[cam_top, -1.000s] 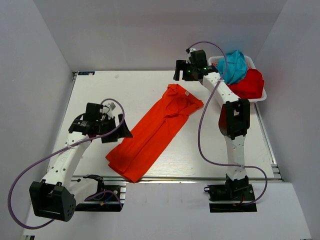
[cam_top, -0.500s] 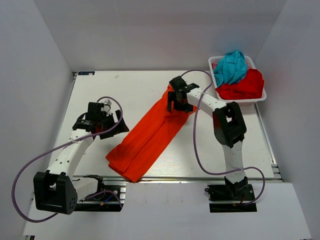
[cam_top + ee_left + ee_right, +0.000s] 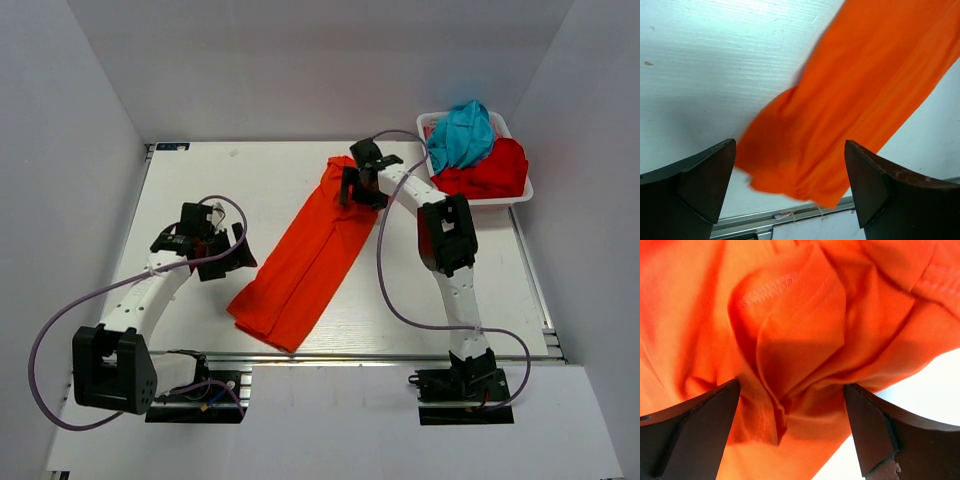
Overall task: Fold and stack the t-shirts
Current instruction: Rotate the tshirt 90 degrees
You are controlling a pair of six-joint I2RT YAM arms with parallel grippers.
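A bright orange-red t-shirt (image 3: 305,260), folded into a long strip, lies diagonally on the white table (image 3: 200,180). My left gripper (image 3: 241,260) is open just left of the strip's near end; in the left wrist view that end (image 3: 855,100) lies below and beyond my open gripper (image 3: 790,145), nothing held. My right gripper (image 3: 357,190) is open over the strip's far end, where the fabric (image 3: 800,315) is bunched into folds between the fingers of the gripper (image 3: 791,385). A teal-blue t-shirt (image 3: 462,135) and a deeper red t-shirt (image 3: 492,170) sit crumpled in the basket.
The small white basket (image 3: 523,194) stands at the table's back right corner beside the right wall. A metal rail (image 3: 790,217) runs along the table's near edge, just past the strip's lower end. White walls close in the left, back and right sides.
My right arm swung from the basket down to the orange-red shirt's far end, which is now bunched narrower. The strip's near end shifted slightly right. My left gripper came down a little.
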